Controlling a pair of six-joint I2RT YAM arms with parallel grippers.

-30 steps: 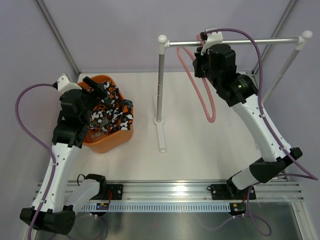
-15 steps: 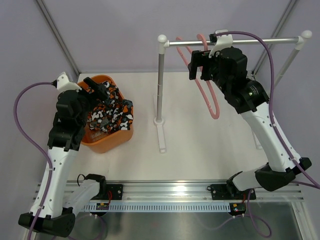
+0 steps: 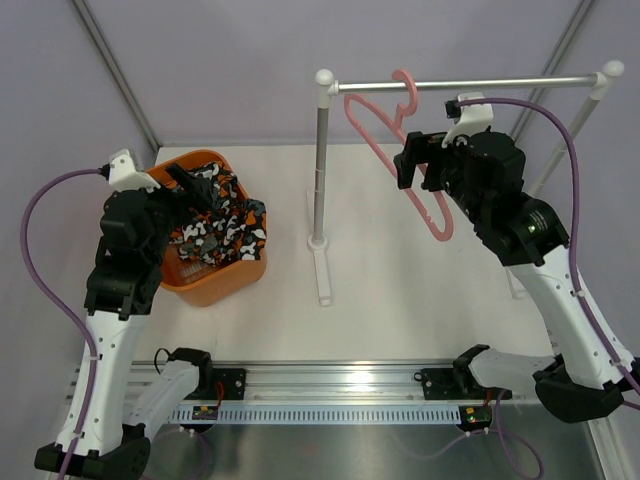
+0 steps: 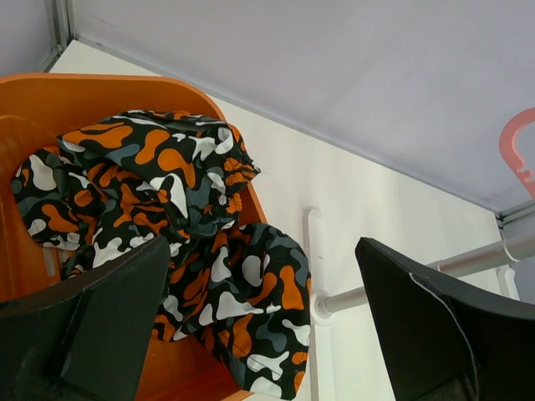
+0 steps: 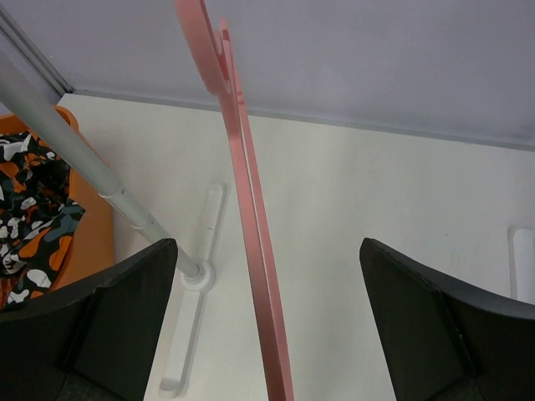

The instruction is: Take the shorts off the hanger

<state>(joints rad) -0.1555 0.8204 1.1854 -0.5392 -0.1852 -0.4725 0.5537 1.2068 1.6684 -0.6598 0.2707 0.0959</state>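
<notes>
a: change since a second ago: the right arm has backed off the rail toward its base, and the right gripper (image 3: 420, 160) has let go. it was pinched shut up by the hook, now its jaws stand wide with nothing in them. left arm has eased back a little too.
b: left side first. holding anything?
a: no. left gripper (image 3: 187, 192) is spread fully, empty, hovering above the orange basket (image 3: 215, 285). the shorts (image 4: 201, 225) are bunched inside it, one fold draped over the rim on the side facing the stand, down toward the counter (image 3: 400, 300).
b: so the shorts are clear of the hanger?
a: yes, well apart. the hanger (image 5: 249, 209) is bare, no fabric on it.
b: where does it sit against the right gripper?
a: wrist view has it running up between the two fingers, but neither finger touches it. it hangs free and tilted, and has swung round since the release.
b: hooked on?
a: hook is over the silver rail (image 3: 500, 83), nearer the upright post (image 3: 320, 170) that stands by the basket.
b: my read: task is essentially done. letting go of the hanger looks like the last step.
a: agreed. only risk i'd flag is the hanger swinging into the open fingers if that arm pulls away further.
</notes>
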